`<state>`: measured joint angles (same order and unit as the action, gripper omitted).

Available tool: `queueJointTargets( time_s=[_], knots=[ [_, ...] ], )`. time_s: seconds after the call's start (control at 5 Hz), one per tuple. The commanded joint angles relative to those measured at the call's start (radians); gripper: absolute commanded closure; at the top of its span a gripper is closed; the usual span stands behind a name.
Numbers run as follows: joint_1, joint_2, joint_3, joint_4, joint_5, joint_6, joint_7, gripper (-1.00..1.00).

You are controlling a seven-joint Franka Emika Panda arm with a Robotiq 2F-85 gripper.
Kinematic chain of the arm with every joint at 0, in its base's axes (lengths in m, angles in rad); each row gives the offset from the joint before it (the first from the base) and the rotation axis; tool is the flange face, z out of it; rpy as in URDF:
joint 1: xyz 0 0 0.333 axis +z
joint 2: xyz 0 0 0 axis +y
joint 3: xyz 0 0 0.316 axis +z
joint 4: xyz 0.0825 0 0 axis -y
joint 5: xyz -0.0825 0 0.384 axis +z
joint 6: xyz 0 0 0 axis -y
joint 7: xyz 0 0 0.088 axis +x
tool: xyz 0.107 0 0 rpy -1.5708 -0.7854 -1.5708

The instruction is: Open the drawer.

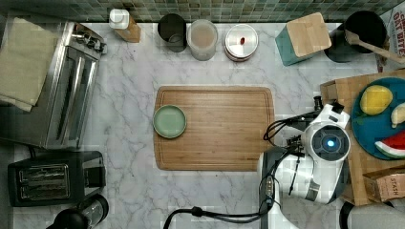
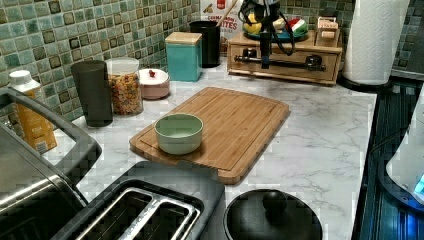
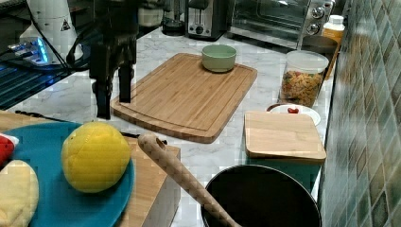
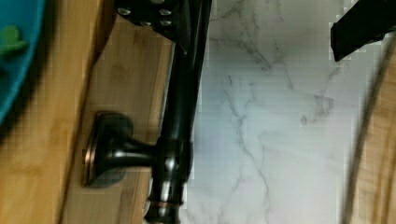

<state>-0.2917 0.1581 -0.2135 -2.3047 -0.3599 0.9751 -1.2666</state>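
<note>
Left view: the drawer point(image 2: 292, 71) sits at the far end of the counter point(image 2: 320, 135), in a low wooden box point(image 2: 336, 50) just left of a paper-towel roll point(image 2: 375, 40) in the left view. Its front looks flush with the box, so it is shut. The black bar handle point(image 2: 290, 62) runs across the front.

The gripper point(image 3: 114, 106) hangs in front of the handle with its two fingers spread and nothing held. In the wrist view, one finger point(image 4: 161, 21) lies right at the bar and the other point(image 4: 362, 28) is well out over the marble. Whether the near finger touches the bar is hard to make out. In the left view the arm's cables cover part of the handle, and in the top view the arm hides the drawer front.

A teal plate point(image 1: 370, 129) of toy fruit rests on the box, cut off at the top view's right edge. Beside it is a carton point(image 1: 384, 183) reading "STASH". A cereal box point(image 1: 399, 28) at the far corner reads "OAT BITES", with its other words cut off.

Nearer in the left view, a board point(image 2: 235, 125) carries a green bowl point(image 2: 179, 132).
</note>
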Motion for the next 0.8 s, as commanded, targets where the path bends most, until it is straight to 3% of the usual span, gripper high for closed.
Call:
queueJointTargets(
  time_s=[0.2, 0.8],
  knots=[
    [-0.023, -0.052, -0.083, 0.026, -0.080, 0.038, 0.163, -1.00],
    [-0.052, 0.062, -0.021, 0.065, 0.093, 0.009, 0.025, -1.00]
  ],
)
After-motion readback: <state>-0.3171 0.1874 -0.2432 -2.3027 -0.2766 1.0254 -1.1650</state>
